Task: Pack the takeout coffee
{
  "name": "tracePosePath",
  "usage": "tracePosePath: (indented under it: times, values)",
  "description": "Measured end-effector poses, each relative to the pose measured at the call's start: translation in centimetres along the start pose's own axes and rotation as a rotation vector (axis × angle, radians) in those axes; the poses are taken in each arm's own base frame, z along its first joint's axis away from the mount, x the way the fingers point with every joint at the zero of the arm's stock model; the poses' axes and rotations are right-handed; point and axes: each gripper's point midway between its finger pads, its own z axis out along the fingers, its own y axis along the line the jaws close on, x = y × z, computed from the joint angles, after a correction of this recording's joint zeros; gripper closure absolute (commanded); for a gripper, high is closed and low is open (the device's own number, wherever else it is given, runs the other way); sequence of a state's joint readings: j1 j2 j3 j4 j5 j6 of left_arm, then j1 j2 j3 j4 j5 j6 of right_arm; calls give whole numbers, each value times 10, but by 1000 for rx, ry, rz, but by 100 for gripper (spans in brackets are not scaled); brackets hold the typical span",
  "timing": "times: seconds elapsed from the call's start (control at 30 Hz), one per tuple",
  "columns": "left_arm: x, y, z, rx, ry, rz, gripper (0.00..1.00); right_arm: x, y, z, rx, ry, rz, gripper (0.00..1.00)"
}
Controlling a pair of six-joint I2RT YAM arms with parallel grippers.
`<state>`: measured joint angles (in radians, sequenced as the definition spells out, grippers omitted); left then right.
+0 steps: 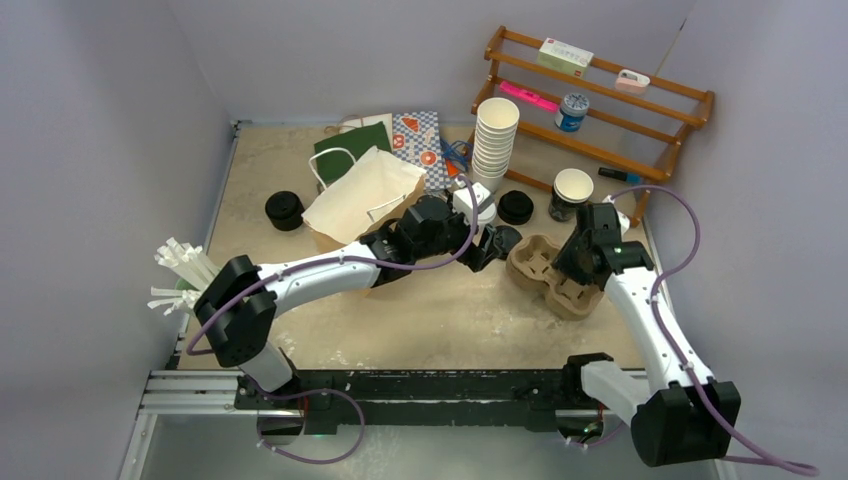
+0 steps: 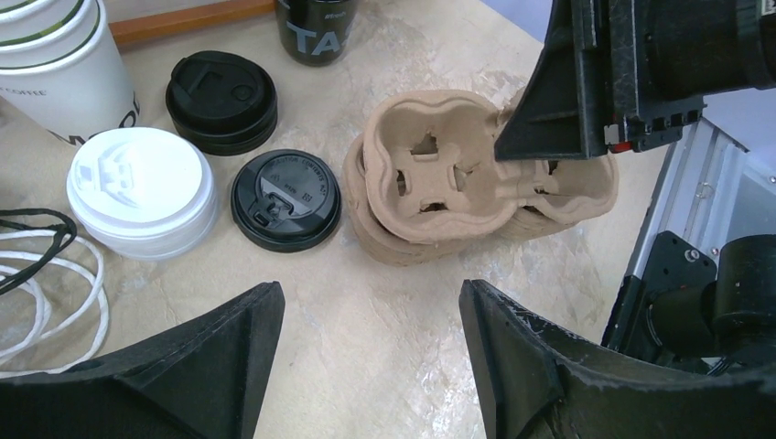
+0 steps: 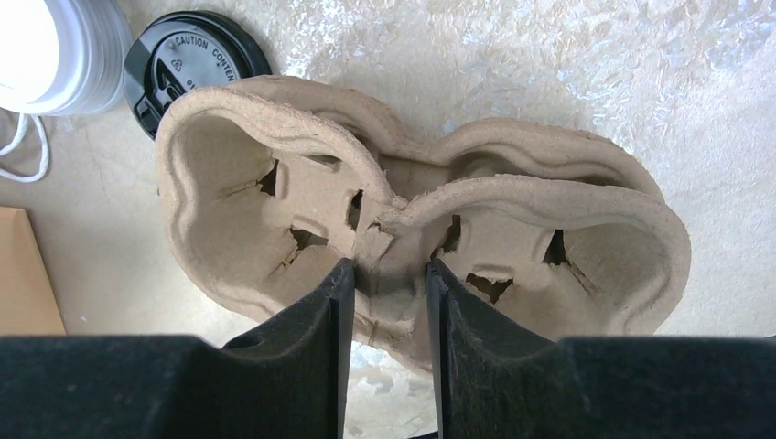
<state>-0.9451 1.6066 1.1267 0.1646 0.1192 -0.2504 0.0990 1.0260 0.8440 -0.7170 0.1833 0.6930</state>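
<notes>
I am looking into a robot lab. Plain grey walls [image 1: 100, 150] box in one table [image 1: 450, 320], and the left arm [image 1: 310, 275] and right arm [image 1: 650, 325] stand on a metal rail [image 1: 190, 392].

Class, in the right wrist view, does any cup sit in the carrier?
No, both wells of the pulp cup carrier are empty.

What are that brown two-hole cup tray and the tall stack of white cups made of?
The brown two-hole cup tray looks like moulded paper pulp: matte, fibrous, with ragged slits. The tall stack of white cups is probably paper: smooth, with rolled rims.
</notes>
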Motion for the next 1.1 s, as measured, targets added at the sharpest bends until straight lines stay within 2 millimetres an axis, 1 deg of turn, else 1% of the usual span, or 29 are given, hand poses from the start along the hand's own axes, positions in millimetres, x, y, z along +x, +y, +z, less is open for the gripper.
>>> tracePosePath:
  times: [0.13, 0.23, 0.27, 0.3, 0.4, 0.47, 0.53, 0.6, 0.7, 0.87, 1.0, 1.1]
  values:
    - [4, 0, 2, 2, 10, -1, 27, 1, 0, -3, 0, 8, 1, 67]
    - [5, 1, 2, 2, 13, -2, 27, -2, 3, -12, -10, 8, 2, 67]
    - [5, 1, 2, 1, 14, -2, 27, -9, 7, -20, -27, -8, 4, 67]
    - [4, 0, 2, 1, 15, -2, 27, -11, 8, -22, -33, -15, 6, 67]
    - [2, 0, 1, 1, 17, -2, 27, -27, 18, -39, -81, -70, 10, 66]
    - [-1, -1, -2, 1, 15, -1, 27, -37, 24, -52, -113, -110, 11, 66]
    - [-6, -3, -7, 3, 9, 2, 28, -43, 28, -60, -136, -132, 8, 66]
    - [-15, -6, -16, 5, -1, 6, 28, -44, 32, -64, -161, -134, -7, 66]
    - [-36, -12, -33, 13, -43, 14, 28, -37, 39, -66, -208, -98, -50, 67]
    - [-75, -25, -74, 30, -130, 26, 28, -22, 54, -69, -318, -34, -130, 69]
    - [-100, -30, -102, 20, -177, 47, 28, -6, 69, -68, -407, 33, -185, 69]
    - [-111, -26, -120, -20, -194, 54, 28, 9, 86, -67, -459, 77, -253, 69]
